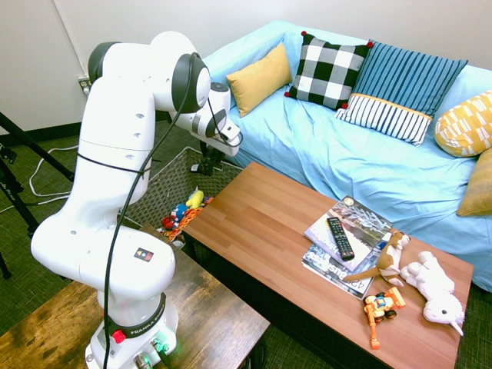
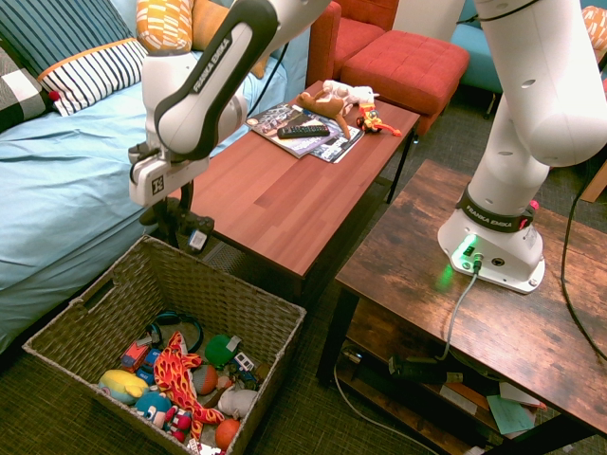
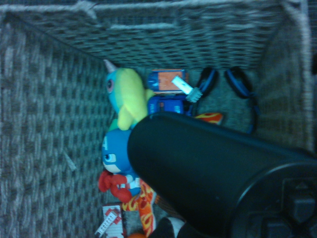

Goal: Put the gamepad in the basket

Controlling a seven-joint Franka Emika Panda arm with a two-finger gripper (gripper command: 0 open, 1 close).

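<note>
Black gamepad is hanging above the basket; end effector is clamping it. Good practice: centring it inside the basket's rim, lowering past the rim, then opening gently above the basket's toys.

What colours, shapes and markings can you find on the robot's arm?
The arm is glossy white with thick, rounded segments, dark grey bands and FRANKA lettering. A black cable runs along it, and the fingers are black.
</note>
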